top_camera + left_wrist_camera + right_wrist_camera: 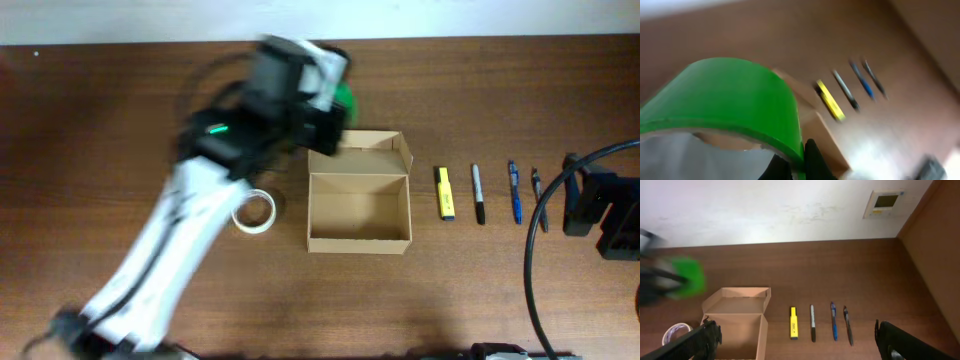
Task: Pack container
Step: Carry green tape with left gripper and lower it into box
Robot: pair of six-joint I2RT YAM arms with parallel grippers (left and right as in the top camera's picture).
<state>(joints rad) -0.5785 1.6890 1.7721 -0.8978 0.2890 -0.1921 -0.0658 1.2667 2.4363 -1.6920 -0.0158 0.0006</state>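
Overhead: left gripper [322, 92] is holding a green tape roll [345, 100] just behind the container's rear left corner. Blur is smearing it, so its height is probably unreadable. The container [358, 212] is sitting mid-table with its flap lid [368, 150] folded back and nothing showing inside. A white tape roll [254, 212] is lying near its left side.

Left wrist: fingers [812, 159] are pinching the green roll's wall.

Right wrist: right gripper [797, 332] is gaping wide, holding nothing.

Doing it well likely means centring the roll over the opening, clearing the flap, then lowering it flat before letting go.
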